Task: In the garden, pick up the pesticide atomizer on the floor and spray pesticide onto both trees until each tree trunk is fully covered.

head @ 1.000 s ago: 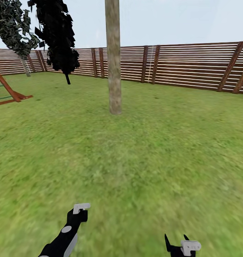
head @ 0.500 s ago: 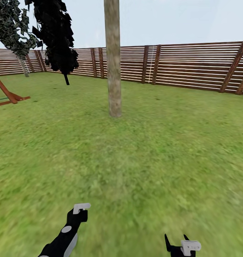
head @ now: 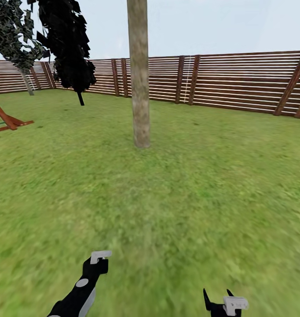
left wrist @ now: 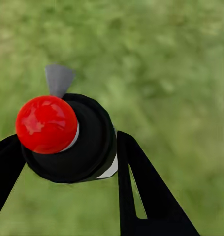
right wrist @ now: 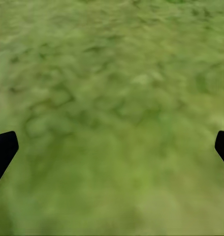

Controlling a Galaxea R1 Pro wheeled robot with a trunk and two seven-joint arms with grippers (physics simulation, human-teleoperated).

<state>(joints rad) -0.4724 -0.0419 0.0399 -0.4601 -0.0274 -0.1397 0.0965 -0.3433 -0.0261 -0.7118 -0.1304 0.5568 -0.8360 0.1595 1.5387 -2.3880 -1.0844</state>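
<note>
At the bottom of the head view the left arm (head: 79,288) reached forward and slightly right, its grey-tipped end low over the lawn (head: 176,198). In the left wrist view the left gripper (left wrist: 67,157) had its black fingers (left wrist: 141,191) closed against a round black body topped by a glossy red knob, with a grey nozzle-like tab; this looked to be the pesticide atomizer (left wrist: 67,137), held above the grass. The right gripper (head: 217,301) sat at the lower right of the head view; in the right wrist view its fingertips (right wrist: 3,150) stood far apart at the frame's two sides with nothing between them but grass. A thick pale tree trunk (head: 139,75) rose in the upper centre of the head view, well apart from both arms, with open lawn between. A brown slatted fence (head: 238,81) bounded the garden across the upper frame. A black-leaved tree (head: 66,44) and a grey-green one (head: 13,35) stood at upper left, and a red-brown wooden frame (head: 7,119) at the left edge.
</note>
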